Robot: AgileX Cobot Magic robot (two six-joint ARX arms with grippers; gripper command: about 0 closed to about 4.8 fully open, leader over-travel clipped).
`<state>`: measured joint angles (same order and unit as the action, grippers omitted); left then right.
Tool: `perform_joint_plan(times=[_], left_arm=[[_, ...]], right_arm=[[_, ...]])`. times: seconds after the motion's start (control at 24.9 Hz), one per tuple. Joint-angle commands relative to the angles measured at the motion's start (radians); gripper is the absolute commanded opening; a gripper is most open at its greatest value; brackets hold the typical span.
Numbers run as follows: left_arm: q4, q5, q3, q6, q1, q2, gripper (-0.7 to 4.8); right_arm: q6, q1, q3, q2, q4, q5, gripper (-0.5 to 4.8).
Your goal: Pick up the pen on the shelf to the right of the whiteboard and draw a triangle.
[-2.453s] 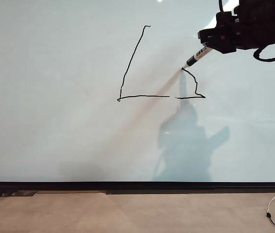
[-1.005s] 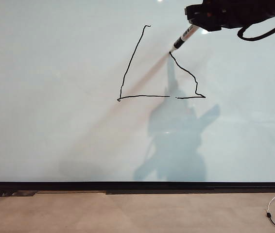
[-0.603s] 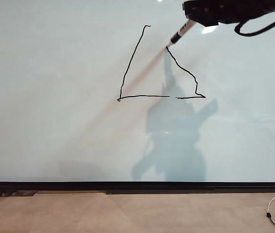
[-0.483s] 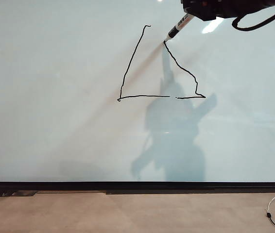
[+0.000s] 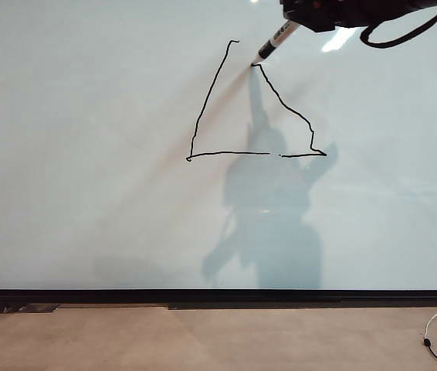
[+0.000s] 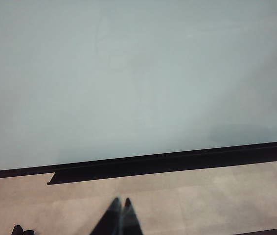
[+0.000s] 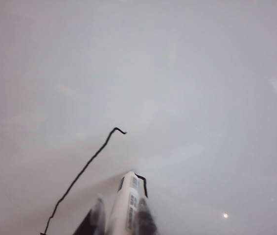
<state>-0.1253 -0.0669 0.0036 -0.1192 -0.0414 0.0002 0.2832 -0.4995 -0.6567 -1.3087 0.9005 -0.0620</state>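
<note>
Exterior view has the right gripper [image 5: 299, 17] up at the whiteboard [image 5: 87, 193], fingers clamped on the pen [image 5: 272, 44], whose tip just beyond them touches the triangle [image 5: 253, 116] near its apex. Left side and gapped base are drawn; I judge only a short closing stroke remains. Left gripper [image 6: 120, 208] hangs low, fingers together, empty.

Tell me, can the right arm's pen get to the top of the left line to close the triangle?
Probably yes. The right gripper holds the pen with its tip just below and right of the left line's top; only bare whiteboard lies between.
</note>
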Motion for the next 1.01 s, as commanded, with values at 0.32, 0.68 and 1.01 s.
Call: perform_joint_plan(times=[0.32, 0.68, 1.01], left_arm=[[0.006, 0.000, 0.003, -0.001, 0.000, 0.000, -0.05], [0.006, 0.000, 0.003, -0.001, 0.000, 0.000, -0.05], [0.006, 0.000, 0.003, -0.001, 0.000, 0.000, -0.05]], right_arm=[[0.018, -0.032, -0.054, -0.019, 0.017, 0.015, -0.07], [0.026, -0.034, -0.083, -0.019, 0.019, 0.014, -0.07], [0.025, -0.034, -0.085, -0.021, 0.023, 0.002, -0.07]])
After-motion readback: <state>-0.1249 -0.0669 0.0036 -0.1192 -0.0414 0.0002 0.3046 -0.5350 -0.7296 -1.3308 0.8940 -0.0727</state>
